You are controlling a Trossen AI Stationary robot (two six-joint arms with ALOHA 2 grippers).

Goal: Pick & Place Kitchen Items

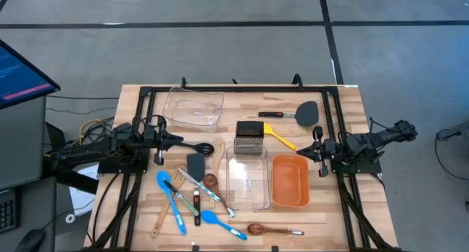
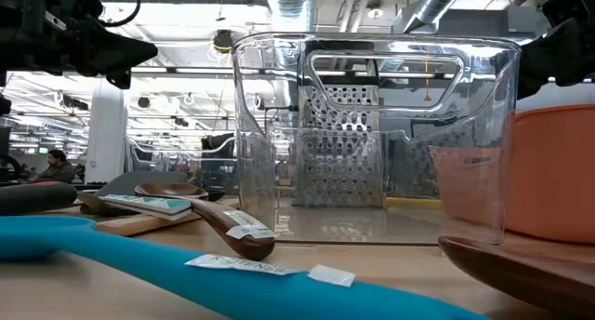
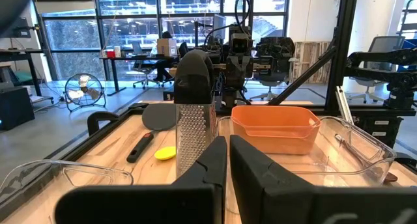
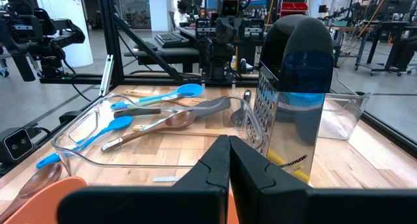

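A: While both arms are idling at the table edges, how are the end effectors standing?

B: The left gripper [image 1: 178, 141] is sitting at 9 o'clock with its dark fingers pressed together on nothing. The right gripper [image 1: 316, 146] is sitting at 3 o'clock, likewise closed and empty.

A: Where is the grater?

B: The steel box grater [image 1: 249, 138] is standing upright at table centre, perforated metal walls tapering up to a black handle. It is standing just at 12 o'clock of the tall clear container [image 1: 247, 180].

A: And the receptacles?

B: The orange tub [image 1: 290, 181], smooth and rectangular, is lying at 3 o'clock of the clear container. A shallow clear tray [image 1: 193, 108] is lying toward 11 o'clock.

A: The loose utensils?

B: Most are lying crossed in a cluster at 7 o'clock: two blue spoons [image 1: 169, 199], glossy plastic, long axes running roughly 11 to 5; knives; a black turner [image 1: 196, 168], blade toward 12. A wooden spoon [image 1: 272, 229] is lying at 6 o'clock, axis running 9 to 3, bowl toward 9. A yellow spatula [image 1: 280, 138] is resting beside the grater, axis running 10 to 4. A second grey-black turner [image 1: 304, 113] is lying at 1 o'clock, handle pointing toward 9.
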